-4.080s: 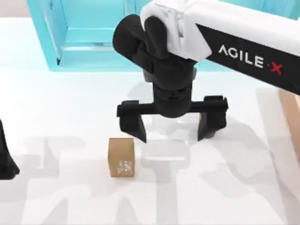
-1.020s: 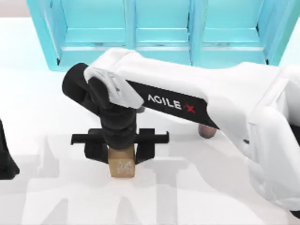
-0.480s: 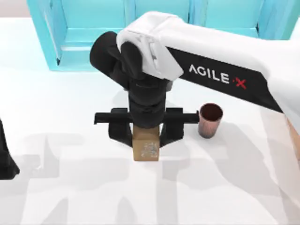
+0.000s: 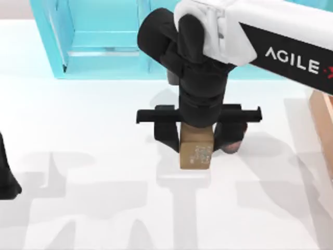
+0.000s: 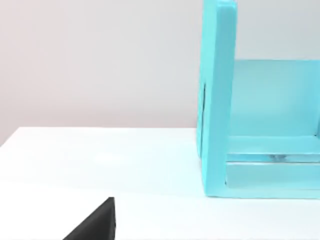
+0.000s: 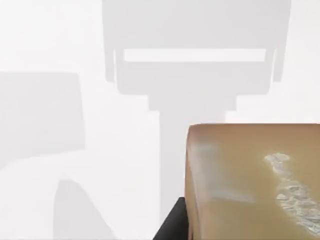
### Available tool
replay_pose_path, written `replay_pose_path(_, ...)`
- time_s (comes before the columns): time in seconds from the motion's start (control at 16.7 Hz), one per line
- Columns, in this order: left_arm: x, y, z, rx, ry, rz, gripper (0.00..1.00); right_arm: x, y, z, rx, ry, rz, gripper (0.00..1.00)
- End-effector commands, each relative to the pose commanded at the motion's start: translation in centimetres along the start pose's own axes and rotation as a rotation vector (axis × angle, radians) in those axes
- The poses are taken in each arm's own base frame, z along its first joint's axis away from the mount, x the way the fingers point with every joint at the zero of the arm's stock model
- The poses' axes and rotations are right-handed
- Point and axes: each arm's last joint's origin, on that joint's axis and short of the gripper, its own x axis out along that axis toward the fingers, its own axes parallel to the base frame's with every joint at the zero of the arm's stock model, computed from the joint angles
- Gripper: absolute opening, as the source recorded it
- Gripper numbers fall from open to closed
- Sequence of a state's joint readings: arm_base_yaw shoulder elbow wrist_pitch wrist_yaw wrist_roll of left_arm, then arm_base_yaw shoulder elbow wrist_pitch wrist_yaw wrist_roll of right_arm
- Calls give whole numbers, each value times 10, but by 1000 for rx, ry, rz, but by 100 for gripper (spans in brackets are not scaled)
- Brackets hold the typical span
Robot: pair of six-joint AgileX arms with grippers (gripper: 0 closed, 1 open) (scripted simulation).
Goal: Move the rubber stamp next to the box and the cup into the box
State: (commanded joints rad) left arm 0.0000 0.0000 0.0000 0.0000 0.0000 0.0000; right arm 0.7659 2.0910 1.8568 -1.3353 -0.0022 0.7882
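My right gripper (image 4: 197, 139) is shut on the rubber stamp (image 4: 196, 152), a small golden-tan block with a whitish speckled mark, and holds it just above the white table near the middle. The right wrist view has the stamp (image 6: 250, 180) close up, its shadow and the gripper's falling on the table below. The reddish-brown cup (image 4: 235, 148) stands right behind the gripper's right-hand finger, which covers most of it. A strip of the tan-orange box (image 4: 323, 117) sits at the right edge. My left arm (image 4: 5, 179) rests parked at the left edge.
A turquoise shelving unit (image 4: 104, 41) runs along the back of the table, and its side wall (image 5: 217, 100) stands ahead in the left wrist view. White tabletop stretches in front of the stamp and to its left.
The right gripper, open beside the stamp 4 s ago, closed on it and has carried it rightward, lifted off the table, until it is next to the cup. The left arm has not moved.
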Motion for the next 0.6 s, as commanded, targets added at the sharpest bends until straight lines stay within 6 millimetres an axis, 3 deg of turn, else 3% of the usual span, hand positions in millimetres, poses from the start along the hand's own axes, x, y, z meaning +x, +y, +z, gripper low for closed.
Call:
replay_pose_path(0.24,0,0,0,0,0,0,100,-4,-8,-2,-3,-3,2,0)
replay_pose_path(0.42,0,0,0,0,0,0,100,-17,-41,-12,-2,-6,4,0)
replay_pose_path(0.6,0,0,0,0,0,0,100,-28,-87,-33,0,-7,5,0)
